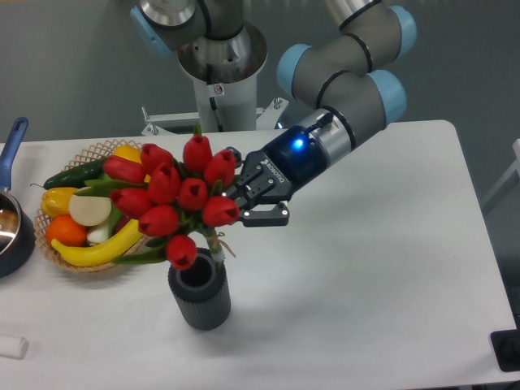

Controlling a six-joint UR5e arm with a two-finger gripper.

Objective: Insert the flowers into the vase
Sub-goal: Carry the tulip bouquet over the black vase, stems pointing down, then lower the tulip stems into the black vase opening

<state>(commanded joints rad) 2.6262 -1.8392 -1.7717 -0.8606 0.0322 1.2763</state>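
I have the gripper (pixel 244 203) closed on the flowers (pixel 173 197), its fingers clamped around the stems just behind the heads; the exact contact point is hidden by the blooms, but the bunch hangs clear of the table off the fingertips. The red heads fan out to the camera-left of the gripper, with green leaves trailing down from them. The lowest tulip sits right at the mouth of the vase (pixel 199 288), which stands upright on the table (pixel 390 284) below and slightly camera-left of the gripper. A stem runs down from the bunch to the rim; I cannot tell whether its tip is inside the mouth or only in front of it. Further camera-left of the gripper, partly behind the blooms, I see the basket (pixel 89 152) of fruit and vegetables, and beyond it at the frame edge the pot (pixel 11 236).
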